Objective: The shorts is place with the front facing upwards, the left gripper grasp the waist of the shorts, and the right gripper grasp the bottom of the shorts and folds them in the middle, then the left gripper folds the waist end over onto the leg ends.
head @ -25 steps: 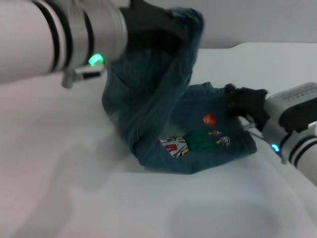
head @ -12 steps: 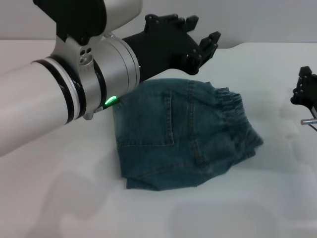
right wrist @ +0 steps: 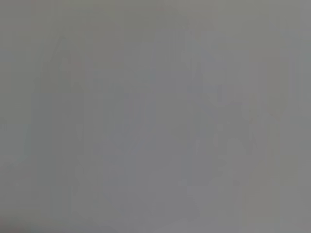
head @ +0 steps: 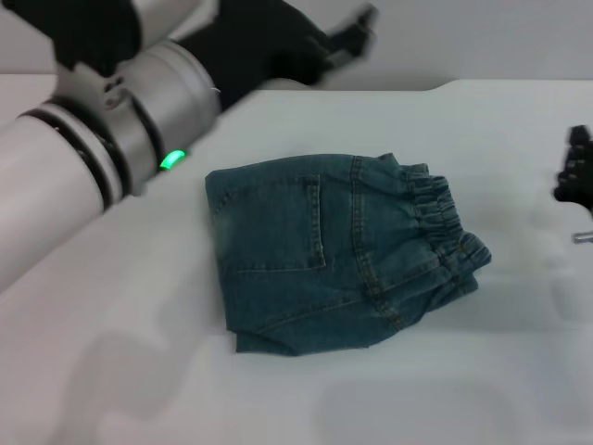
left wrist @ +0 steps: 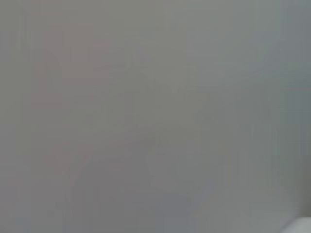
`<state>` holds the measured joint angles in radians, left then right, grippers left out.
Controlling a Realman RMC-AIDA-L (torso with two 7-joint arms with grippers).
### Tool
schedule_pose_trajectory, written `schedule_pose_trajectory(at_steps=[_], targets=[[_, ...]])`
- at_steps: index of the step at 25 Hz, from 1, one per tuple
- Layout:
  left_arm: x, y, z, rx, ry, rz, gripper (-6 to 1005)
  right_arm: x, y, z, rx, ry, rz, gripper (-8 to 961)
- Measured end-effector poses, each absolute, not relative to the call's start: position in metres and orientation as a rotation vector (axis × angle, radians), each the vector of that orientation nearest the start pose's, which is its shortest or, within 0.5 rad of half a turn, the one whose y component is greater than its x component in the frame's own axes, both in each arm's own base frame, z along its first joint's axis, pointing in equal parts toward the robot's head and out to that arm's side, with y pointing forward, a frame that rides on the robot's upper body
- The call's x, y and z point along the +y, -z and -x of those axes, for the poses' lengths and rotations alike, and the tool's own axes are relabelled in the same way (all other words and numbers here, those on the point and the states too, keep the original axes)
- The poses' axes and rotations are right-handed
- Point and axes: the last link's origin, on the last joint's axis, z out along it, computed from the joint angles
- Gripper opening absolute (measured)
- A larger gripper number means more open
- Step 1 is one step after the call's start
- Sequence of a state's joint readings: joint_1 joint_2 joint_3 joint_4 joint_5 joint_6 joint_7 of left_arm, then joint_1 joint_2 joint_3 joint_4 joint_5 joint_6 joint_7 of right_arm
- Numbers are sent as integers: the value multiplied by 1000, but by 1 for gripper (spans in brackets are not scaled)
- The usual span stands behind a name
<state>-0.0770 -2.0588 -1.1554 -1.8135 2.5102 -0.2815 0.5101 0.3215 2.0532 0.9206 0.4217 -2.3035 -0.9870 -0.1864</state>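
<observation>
On the white tabletop [head: 482, 389], roughly at the middle of the head view, the shorts [head: 338, 252] lie folded into a compact, nearly square packet of blue denim. A stitched patch pocket [head: 276, 222] faces up on the top layer, with seams running across the cloth beside it. The waist [head: 445, 227], a ruched elastic band, lies along the packet's right edge, bunched and slightly rumpled, and it rests on top of the layers below. The smooth folded edge is on the left, toward the robot's left arm. The packet sits a little askew: its waist-to-fold line runs across the tabletop from right to left, with the near left corner swung slightly toward the robot. Neither the leg hems nor any print shows; they are covered by the upper layer.

The left pincer [head: 357, 32] hangs in the air beyond the far left corner of the shorts, well apart from the cloth, on its silver-white arm with the green light [head: 169, 160] glowing. Its black prongs look spread and carry nothing, though they are blurred. The right pincer [head: 576, 171] shows only as a black piece at the right border of the head view, away from the shorts, holding no cloth; whether it is spread or closed cannot be told.

Both wrist views show only a blank pale surface.
</observation>
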Motion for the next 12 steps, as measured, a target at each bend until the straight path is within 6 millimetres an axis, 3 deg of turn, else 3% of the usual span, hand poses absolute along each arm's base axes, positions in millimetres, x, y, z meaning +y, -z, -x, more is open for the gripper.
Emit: schedule_pose_trajectory(at_steps=[2, 5, 6, 7, 11, 12], targets=[[324, -7, 101, -303, 638, 2012, 714, 319, 15, -329, 403, -504, 1568, 0], [335, -11, 154, -321, 667, 1773, 794, 304, -2, -338, 375, -530, 1466, 0], [335, -11, 154, -321, 667, 1773, 821, 300, -5, -341, 389, -540, 1432, 0], [335, -8, 175, -324, 659, 1713, 848, 296, -8, -343, 402, -548, 1404, 0], [339, 7, 232, -383, 655, 1600, 840, 287, -15, -354, 443, -531, 1332, 0], [339, 7, 235, -390, 653, 1598, 840, 286, -17, -357, 448, -524, 1321, 0]])
